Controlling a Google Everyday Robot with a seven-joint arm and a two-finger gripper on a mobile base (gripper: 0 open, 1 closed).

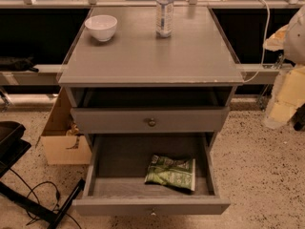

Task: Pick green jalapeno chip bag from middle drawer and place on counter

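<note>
The green jalapeno chip bag (170,172) lies flat on the dark floor of the open middle drawer (119,159), right of centre and near the drawer's front wall. The drawer is pulled out fully at the bottom of the cabinet. The counter (152,58) is the grey top of the cabinet, above it. My gripper is in view. It shows as a pale, blurred shape at the right edge, well away from the drawer and beside the counter.
A white bowl (101,27) stands at the counter's back left and a clear water bottle (164,13) at the back centre. The drawer with the brass knob (151,122) is shut above. A cardboard box (62,144) and black stand legs with cables (33,199) lie left.
</note>
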